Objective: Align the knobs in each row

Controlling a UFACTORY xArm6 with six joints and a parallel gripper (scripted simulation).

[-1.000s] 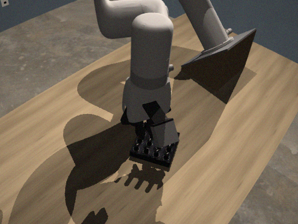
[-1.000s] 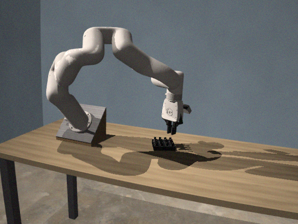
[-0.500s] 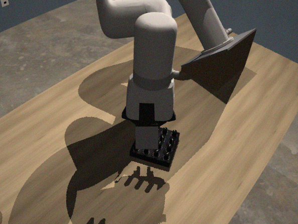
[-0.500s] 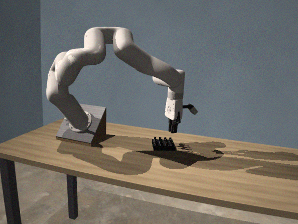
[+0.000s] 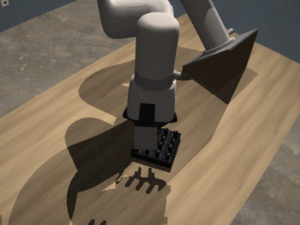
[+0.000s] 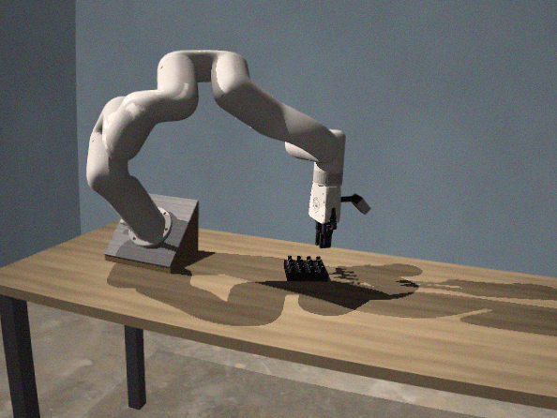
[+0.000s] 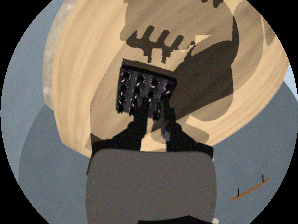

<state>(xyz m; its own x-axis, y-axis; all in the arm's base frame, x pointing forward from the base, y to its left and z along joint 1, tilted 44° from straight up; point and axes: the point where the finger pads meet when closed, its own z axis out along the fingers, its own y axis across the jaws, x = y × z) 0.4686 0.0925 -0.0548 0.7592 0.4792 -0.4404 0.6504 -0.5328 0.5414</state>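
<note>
The small black square knob box (image 5: 168,151) is sitting flat on the light brown wooden surface (image 5: 240,131), near the middle of it. Rows of little black round knobs (image 6: 306,261) are sticking up from its top. In the top view I can see thin white lines on some of the knobs, but they are too small for me to tell where they are pointing. I cannot read any names on the box and I cannot see its socket.

My black pincer (image 6: 324,240) is hanging in the air above the box, over its far right part as the outside view shows it. It is not touching any knob. There is a gap of air between my fingertips and the knob tops. My fingers are pointing down, standing narrow and close together, and they are holding nothing.

In the top view my white wrist block (image 5: 151,101) and the grey camera box (image 5: 146,137) under it are covering the left part of the knob box, so I am only seeing the knobs along the right and near edges. In the wrist view the box is lying just past my fingertips, with the dark shadow of the knobs falling on the wood beyond it.

My white arm (image 6: 263,112) is bending up high and coming down again to the pincer. It is bolted to a grey wedge-shaped base (image 6: 180,234) standing well apart from the box, on the same surface. Big dark shadows of my arm are lying across the wood around the box.
</note>
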